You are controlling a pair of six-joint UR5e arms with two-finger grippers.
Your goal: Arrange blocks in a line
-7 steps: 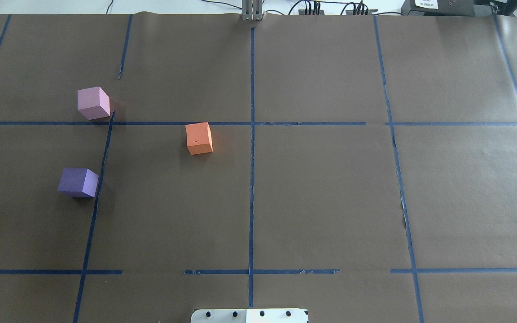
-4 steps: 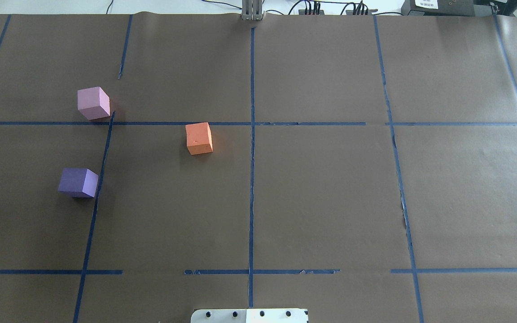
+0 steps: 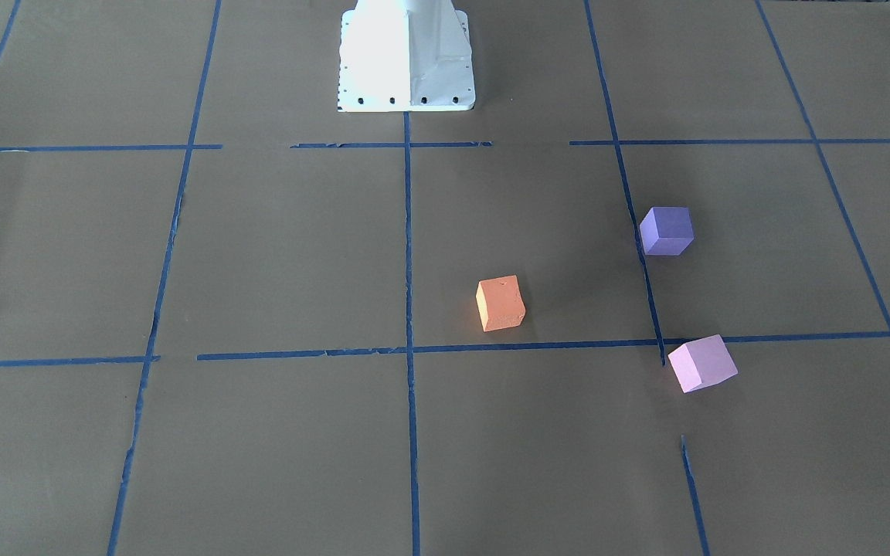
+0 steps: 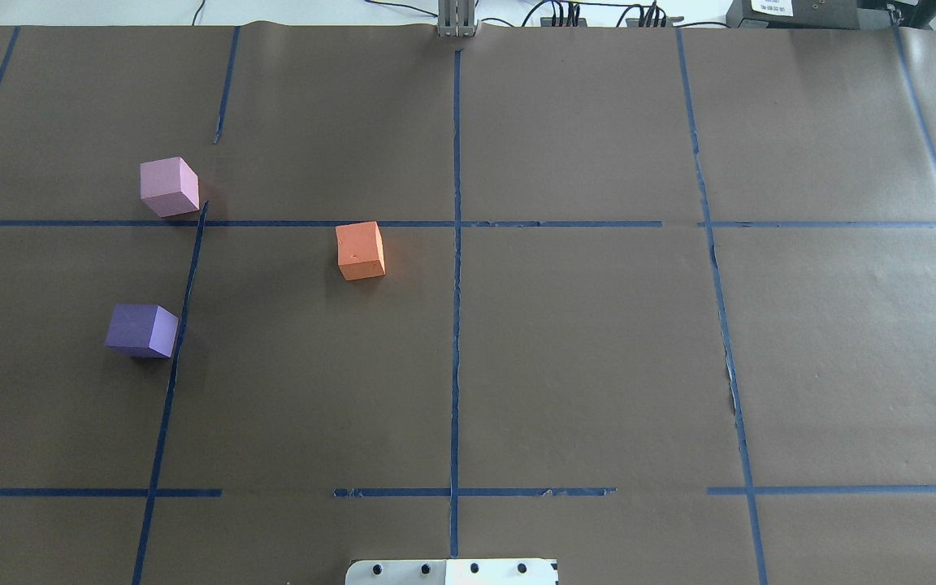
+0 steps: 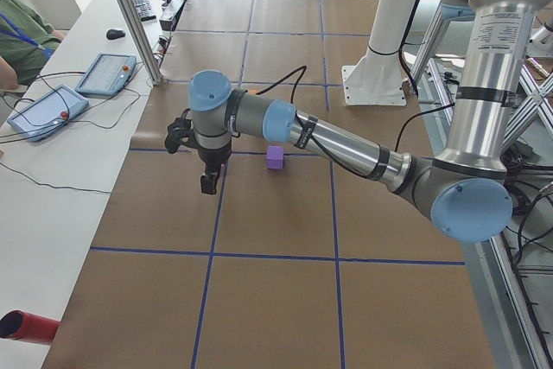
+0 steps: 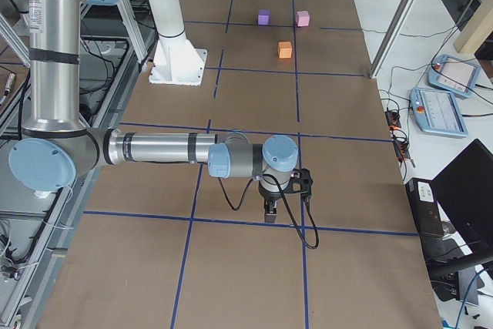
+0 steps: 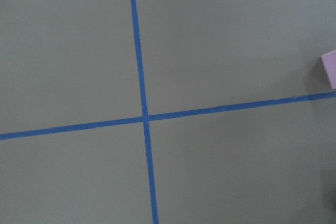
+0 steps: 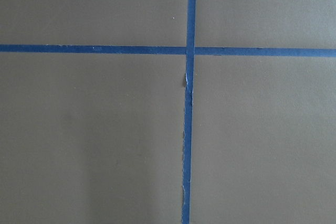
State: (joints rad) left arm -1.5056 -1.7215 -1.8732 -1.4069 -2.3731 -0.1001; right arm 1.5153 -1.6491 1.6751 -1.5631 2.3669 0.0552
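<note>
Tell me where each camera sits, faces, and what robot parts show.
Front-facing: across the table, facing the robot, steeply down; white base, no arms.
Overhead: behind the robot, looking forward and down; base's edge only.
Exterior left: table's end; near left arm, left gripper.
Exterior right: opposite end; near right arm, right gripper.
Left wrist: straight down on tape cross, pink block's edge; no fingers.
Right wrist: straight down on another tape cross; no fingers.
Shared: front-facing and overhead both show orange block, purple block, pink block.

Left gripper [image 5: 209,184], right gripper [image 6: 270,214] point straight down; open or closed unclear.
</note>
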